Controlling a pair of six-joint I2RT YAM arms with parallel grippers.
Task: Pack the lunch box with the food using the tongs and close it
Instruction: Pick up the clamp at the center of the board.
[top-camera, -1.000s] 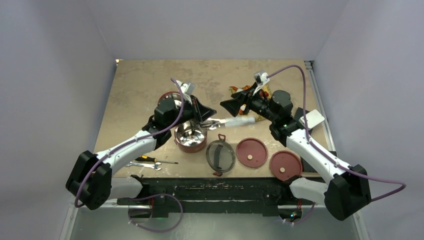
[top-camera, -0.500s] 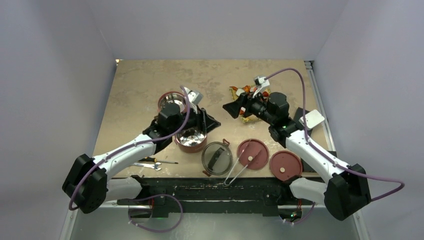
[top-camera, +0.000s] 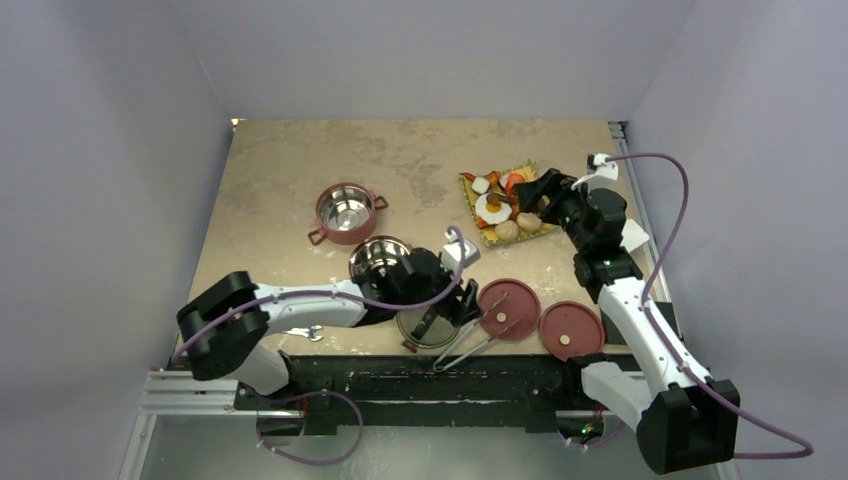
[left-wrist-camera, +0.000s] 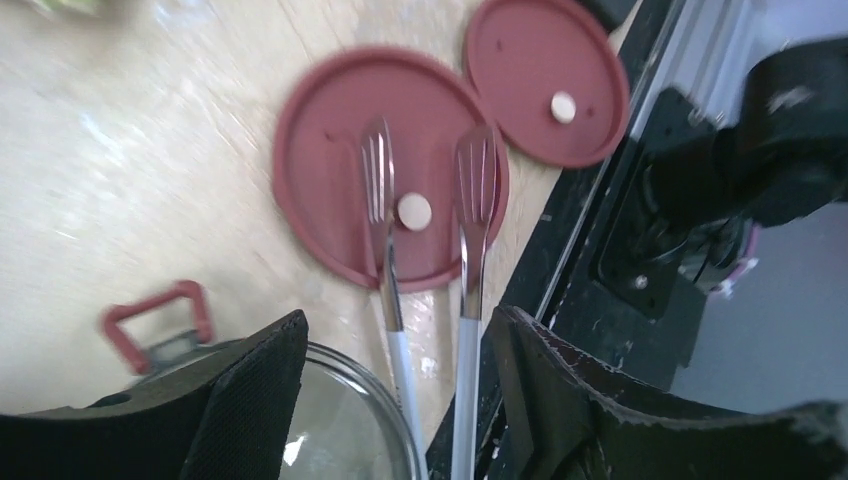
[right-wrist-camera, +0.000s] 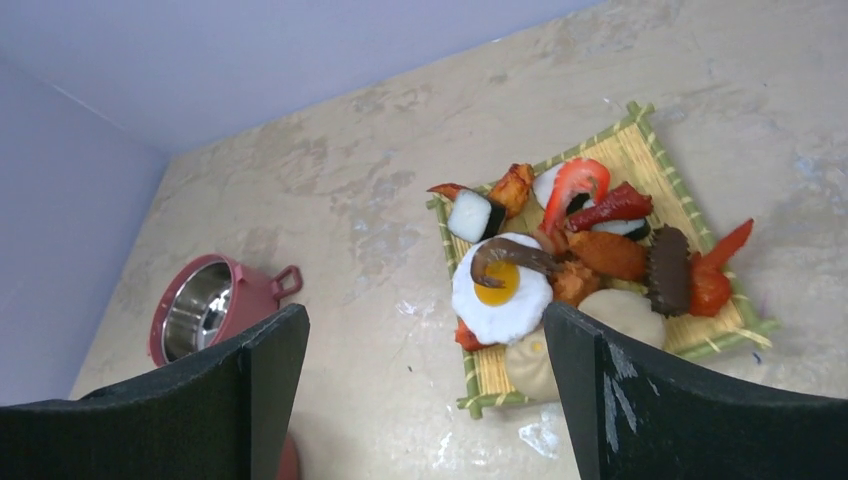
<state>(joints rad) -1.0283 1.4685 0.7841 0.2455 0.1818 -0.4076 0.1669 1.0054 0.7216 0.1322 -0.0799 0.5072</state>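
Changed over the last second: tongs (top-camera: 478, 330) no longer carried between the two grippers above the nearer bowl (top-camera: 372, 255), now lying flat at the near edge of the tabletop (top-camera: 280, 170), forked tips on the inner flat lid (top-camera: 520, 298), joined end reaching the black rail (top-camera: 350, 375). Left gripper (left-wrist-camera: 398, 325) swung down from between the bowls to the near edge, low over the glass lid (top-camera: 425, 330); fingers spread to either side of the tongs and clear of both arms — nothing pinched. Right gripper (right-wrist-camera: 422, 318) drawn back toward the right edge but still partly over the mat (right-wrist-camera: 640, 150), most of the food uncovered in the overhead view; fingers wide apart, empty, above the mat.

Surface and room: mottled beige tabletop; plain pale-lilac walls on the left, far and right sides; black rail along the near edge.

Counts:
- Bowls, two — both red outside, steel inside, open and empty, left of centre, the nearer one partly under the left arm.
- Flat red lids, two, side by side at the near edge, right of centre, the outer lid (top-camera: 571, 329) bare.
- Glass lid with red handles, one, just left of the inner flat lid.
- Tongs, one pair.
- Mat, one, toward the far right corner, with one fried egg (right-wrist-camera: 500, 285), two beige buns and a crowded heap of red, orange, brown and white pieces.
- Wrench (top-camera: 300, 333), one, at the near edge on the left.
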